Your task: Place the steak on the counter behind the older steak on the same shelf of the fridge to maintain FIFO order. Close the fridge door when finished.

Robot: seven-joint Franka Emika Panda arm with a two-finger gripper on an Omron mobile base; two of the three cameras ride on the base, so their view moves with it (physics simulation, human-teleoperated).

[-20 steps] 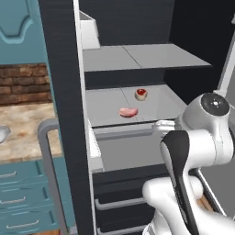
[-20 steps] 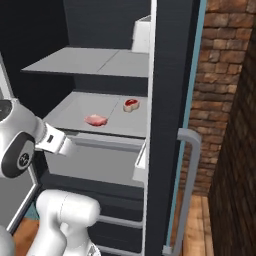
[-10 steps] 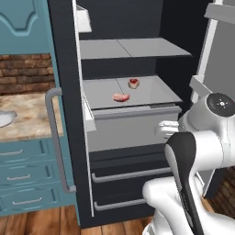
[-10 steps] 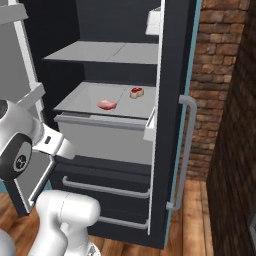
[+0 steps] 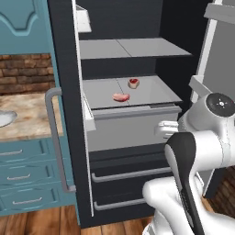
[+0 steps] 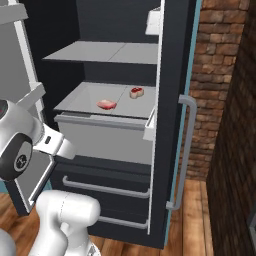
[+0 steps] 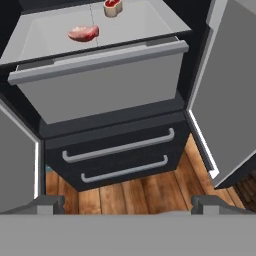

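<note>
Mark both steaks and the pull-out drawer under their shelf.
steak (image 5: 133, 82): left base view, its red top.
older steak (image 5: 121, 97): left base view, middle of the pink slab.
pull-out drawer (image 7: 102, 87): hand view, its grey front panel.

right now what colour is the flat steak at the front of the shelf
Salmon pink all over, with no pale rim; the older steak shows best in the hand view.

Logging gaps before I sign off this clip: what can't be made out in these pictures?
- Hand: in the hand view only two grey tips show at the bottom edge, so open or shut is unclear.
- Inside of the pull-out drawer: hidden by its grey front in all views.
- Counter: cut off by the left edge of the left base view and covered by the fridge door.
</note>
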